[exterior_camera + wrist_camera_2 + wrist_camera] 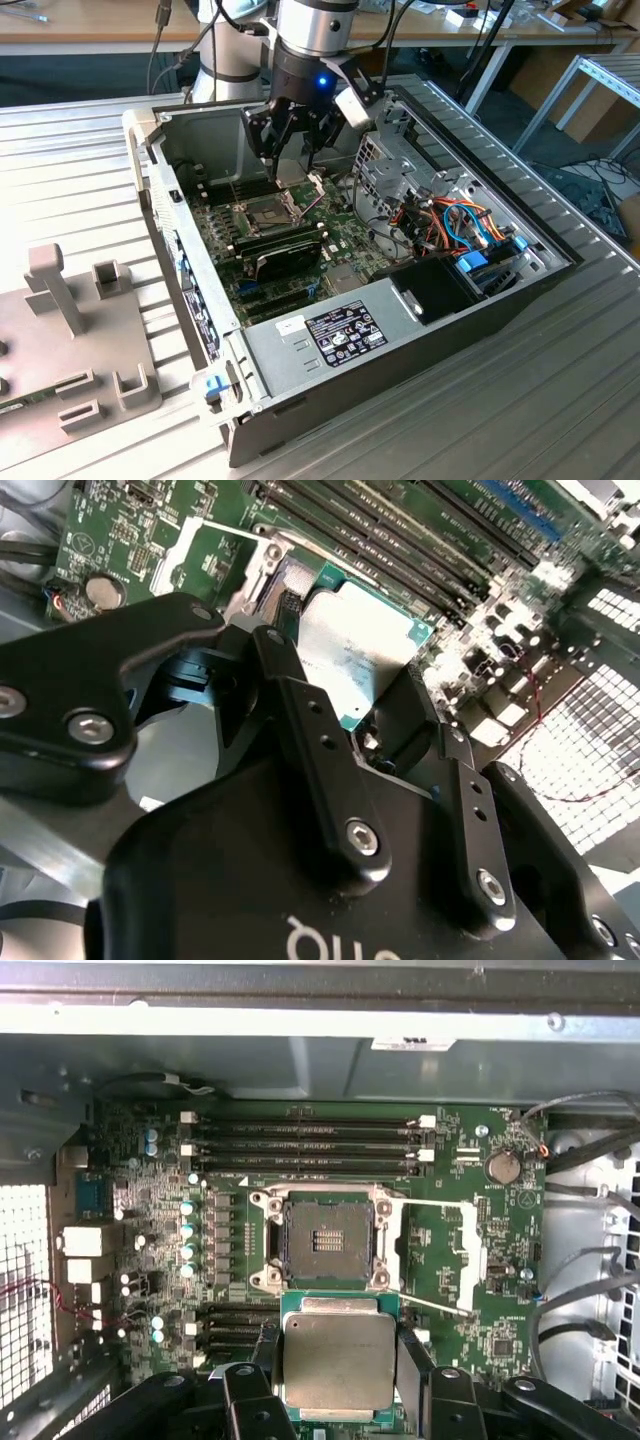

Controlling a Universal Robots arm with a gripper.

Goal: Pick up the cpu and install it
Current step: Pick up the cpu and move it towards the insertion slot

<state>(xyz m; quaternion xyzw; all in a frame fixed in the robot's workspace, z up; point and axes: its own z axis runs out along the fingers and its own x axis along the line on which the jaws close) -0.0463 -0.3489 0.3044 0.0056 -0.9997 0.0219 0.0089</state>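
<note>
So the gripper point(292, 165) is up around 12 o'clock in the exterior view, hanging inside the open computer case point(150, 190). Its pincer is clamped on the cpu point(338, 1360): in the first wrist view the black fingers point(412, 1355) press on two opposite edges of the silver-topped chip. Both ends of the chip show there, but the fingers cover its sides, so you only get the lid and a sliver of green rim. In the second wrist view the gripper point(352, 695) body blocks most of it, with just a corner of the cpu point(355, 660) poking out between the fingers point(290, 695). The socket point(325, 1240) is open, contacts showing, hinged frame point(440, 1250) flipped aside, and the chip is just beside it, not in it. How high it hangs over the motherboard point(450, 1300) I can't tell. In the exterior view the socket point(262, 212) is roughly 7 o'clock from the fingertips, and the chip is hard to make out behind the fingers. The power supply point(330, 335) sits at 6 o'clock, and a grey fixture point(70, 330) at 8 o'clock is cut off by the frame.
</note>
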